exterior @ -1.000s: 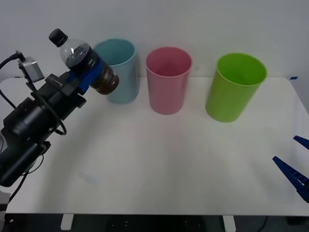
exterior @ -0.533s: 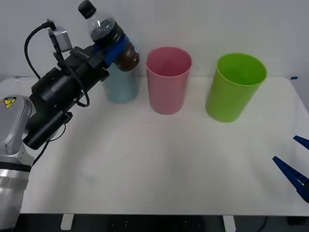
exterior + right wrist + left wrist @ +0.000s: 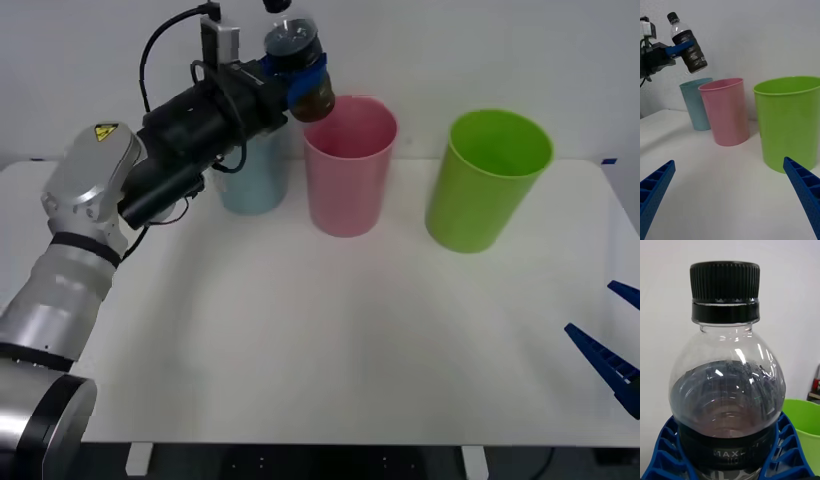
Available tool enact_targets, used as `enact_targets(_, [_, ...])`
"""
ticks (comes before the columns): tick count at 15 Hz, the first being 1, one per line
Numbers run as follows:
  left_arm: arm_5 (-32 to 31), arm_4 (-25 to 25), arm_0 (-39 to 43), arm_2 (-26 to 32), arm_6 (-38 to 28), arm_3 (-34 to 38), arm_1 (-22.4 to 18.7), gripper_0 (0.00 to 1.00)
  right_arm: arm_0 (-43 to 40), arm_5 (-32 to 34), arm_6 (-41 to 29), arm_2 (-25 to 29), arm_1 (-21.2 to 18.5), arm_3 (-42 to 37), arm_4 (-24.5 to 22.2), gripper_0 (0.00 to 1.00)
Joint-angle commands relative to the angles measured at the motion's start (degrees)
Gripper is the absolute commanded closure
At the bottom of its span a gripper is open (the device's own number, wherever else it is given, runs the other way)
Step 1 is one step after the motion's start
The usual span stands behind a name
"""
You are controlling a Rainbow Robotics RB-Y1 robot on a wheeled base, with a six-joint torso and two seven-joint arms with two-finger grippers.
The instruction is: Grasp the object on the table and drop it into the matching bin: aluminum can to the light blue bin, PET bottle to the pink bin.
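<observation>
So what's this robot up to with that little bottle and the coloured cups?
It is sorting rubbish. The left gripper holds a small PET bottle in the air, tilted, near the pink bin's rim, on the side toward the light blue bin. It has not let go yet. A lime green bin stands farther along the white table. The right gripper waits open, raised above the table's near right edge.
</observation>
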State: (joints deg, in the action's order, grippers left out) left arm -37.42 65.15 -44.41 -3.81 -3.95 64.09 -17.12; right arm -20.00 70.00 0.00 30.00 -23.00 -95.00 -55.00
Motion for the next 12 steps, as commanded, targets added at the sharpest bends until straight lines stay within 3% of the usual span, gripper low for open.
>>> enact_targets(1, [0.0,0.1,-5.7,-1.6,1.0,-7.3,1.0,1.00,0.0,0.0,0.0,0.0,0.0,0.0,0.0,0.00])
enact_targets(5, [0.4,0.8,-11.0,-2.6,2.3,-14.1,3.4,1.00,0.0,0.0,0.0,0.0,0.0,0.0,0.0,0.00])
enact_targets(12, [3.1,2.3,-12.2,-2.6,2.8,-14.8,5.4,1.00,0.0,0.0,0.0,0.0,0.0,0.0,0.0,0.00])
